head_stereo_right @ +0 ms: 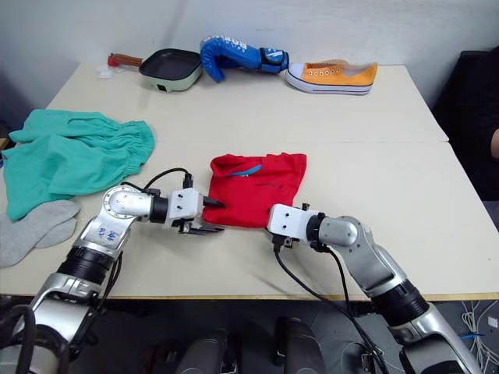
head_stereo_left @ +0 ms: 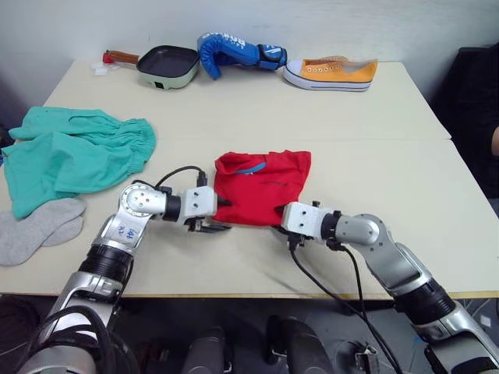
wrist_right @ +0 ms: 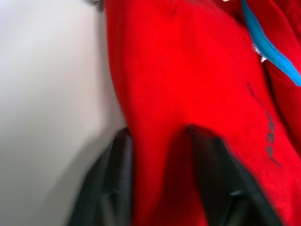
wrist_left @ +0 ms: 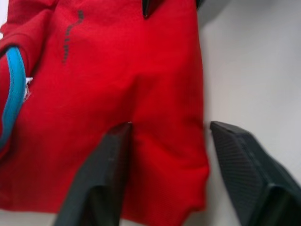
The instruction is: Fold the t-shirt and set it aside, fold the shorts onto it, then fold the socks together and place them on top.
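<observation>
Step judged: t-shirt [head_stereo_left: 261, 185] fold being finished, near hem being gripped from both sides. Advised: both corners to be lifted together, kept level, carried aside without folded stack being dragged open.

Left gripper [wrist_left: 164, 174] was spread open, one finger laid on fabric, other on bare table [head_stereo_left: 374, 109] just beside hem. Right gripper [wrist_right: 160, 179] was closing on t-shirt edge, cloth between still-parted fingers.

T-shirt was seen mid-table, near front edge: bright red, folded into compact rectangle, blue neck band showing, small dark print on chest.
</observation>
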Controlling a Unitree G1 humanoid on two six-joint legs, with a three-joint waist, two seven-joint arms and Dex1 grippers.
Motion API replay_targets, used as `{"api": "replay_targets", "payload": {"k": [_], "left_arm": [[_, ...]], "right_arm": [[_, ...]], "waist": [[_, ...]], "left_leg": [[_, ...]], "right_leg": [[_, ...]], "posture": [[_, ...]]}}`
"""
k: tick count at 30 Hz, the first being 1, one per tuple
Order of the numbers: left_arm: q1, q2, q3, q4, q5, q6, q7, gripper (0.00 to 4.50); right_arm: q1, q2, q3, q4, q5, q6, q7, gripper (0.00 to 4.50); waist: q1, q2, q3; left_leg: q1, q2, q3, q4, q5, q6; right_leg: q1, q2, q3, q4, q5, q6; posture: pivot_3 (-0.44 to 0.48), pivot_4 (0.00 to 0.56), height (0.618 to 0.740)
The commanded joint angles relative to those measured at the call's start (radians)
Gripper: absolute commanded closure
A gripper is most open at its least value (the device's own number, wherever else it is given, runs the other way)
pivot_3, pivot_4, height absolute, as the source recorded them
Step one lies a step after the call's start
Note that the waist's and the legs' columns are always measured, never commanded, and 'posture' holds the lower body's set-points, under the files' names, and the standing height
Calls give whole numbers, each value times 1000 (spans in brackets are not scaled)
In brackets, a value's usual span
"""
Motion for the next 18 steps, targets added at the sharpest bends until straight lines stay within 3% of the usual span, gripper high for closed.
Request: {"api": "replay_targets", "payload": {"k": [1,2,5,6,8,12,18], "left_arm": [[-21,-5,4,25,-10,-21,-26,2968],[-20,-8,7,23,-27,-5,-44,3311],[35,25,24,-106,-138,128,-165,4372],[76,58,32,-188,-189,192,-213,4475],[153,124,47,-333,-263,292,-273,4475],[254,180,68,-495,-301,374,-253,4475],[387,141,47,-532,-218,338,-108,4475]], "right_arm": [[6,-9,-34,-13,-9,-30,5,4028],[12,-11,-43,-27,-2,-34,11,4425],[56,-45,-71,-108,34,-63,53,4500],[88,-68,-84,-153,51,-78,76,4500],[158,-109,-111,-241,83,-100,112,4500],[283,-163,-155,-365,105,-113,125,4500],[442,-171,-205,-446,107,-64,90,4500]], "waist": [[-1,0,0],[-1,0,0],[-1,0,0],[-1,0,0],[-6,0,0],[0,0,0],[14,0,0]], "left_leg": [[0,0,0,0,0,0],[0,0,0,0,0,0],[0,0,0,0,0,0],[0,0,-1,0,0,0],[0,0,-1,-1,-1,1],[1,1,-2,0,-1,0],[9,1,-5,0,-4,2]], "right_leg": [[0,0,0,0,0,0],[0,0,0,1,0,0],[0,0,0,5,0,0],[0,0,0,5,0,0],[0,0,0,3,0,0],[1,1,-1,-2,0,-1],[12,0,-1,-3,-1,0]], "posture": [[0,150,740],[0,150,740],[0,150,740],[0,150,740],[0,150,740],[0,150,740],[0,150,740]]}}
